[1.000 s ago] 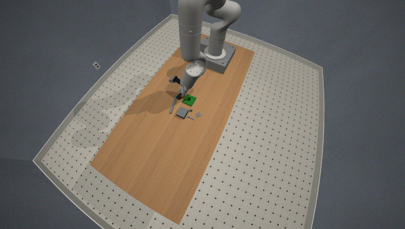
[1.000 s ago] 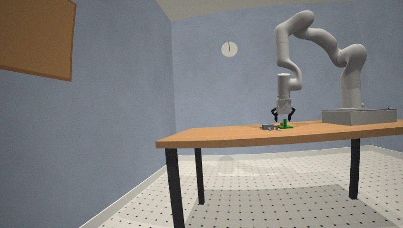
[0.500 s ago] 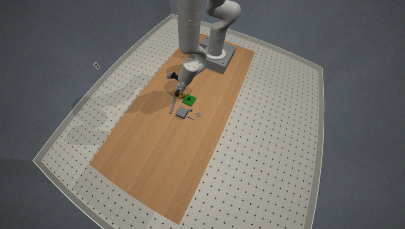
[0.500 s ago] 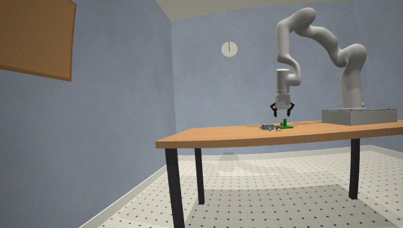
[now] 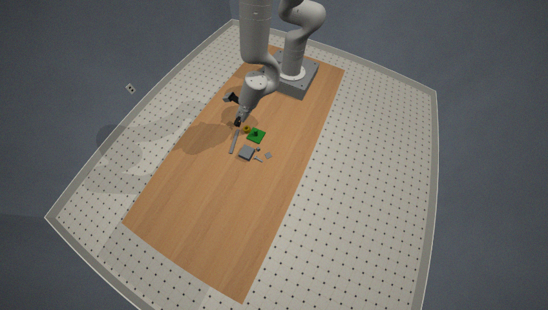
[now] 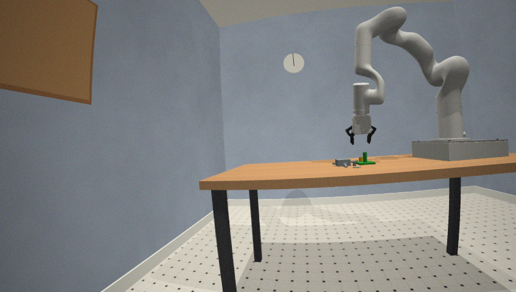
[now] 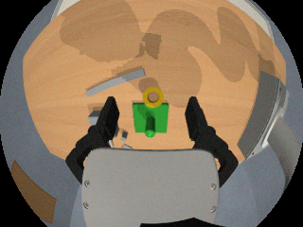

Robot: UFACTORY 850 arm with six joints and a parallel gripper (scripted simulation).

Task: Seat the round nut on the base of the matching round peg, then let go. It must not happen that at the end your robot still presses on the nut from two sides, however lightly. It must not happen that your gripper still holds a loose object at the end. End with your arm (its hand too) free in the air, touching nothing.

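The yellow round nut [image 5: 246, 128] lies on the table at the edge of the green base [image 5: 256, 135], beside the upright green round peg [image 5: 254, 132], not around it. In the wrist view the nut [image 7: 151, 96] sits at the far edge of the base [image 7: 151, 117], with the peg [image 7: 151, 128] nearer me. In the side view the nut [image 6: 360, 159] shows just left of the peg [image 6: 364, 156]. My gripper [image 6: 360, 139] is open and empty, well above the nut and peg. It also shows in the overhead view [image 5: 237, 122] and the wrist view [image 7: 151, 104].
A long grey bar [image 5: 234, 141] lies left of the nut. A grey block [image 5: 245, 152], a small grey bolt [image 5: 258, 157] and a small grey square piece [image 5: 268, 155] lie in front of the base. The arm's grey pedestal [image 5: 296, 78] stands at the table's far end.
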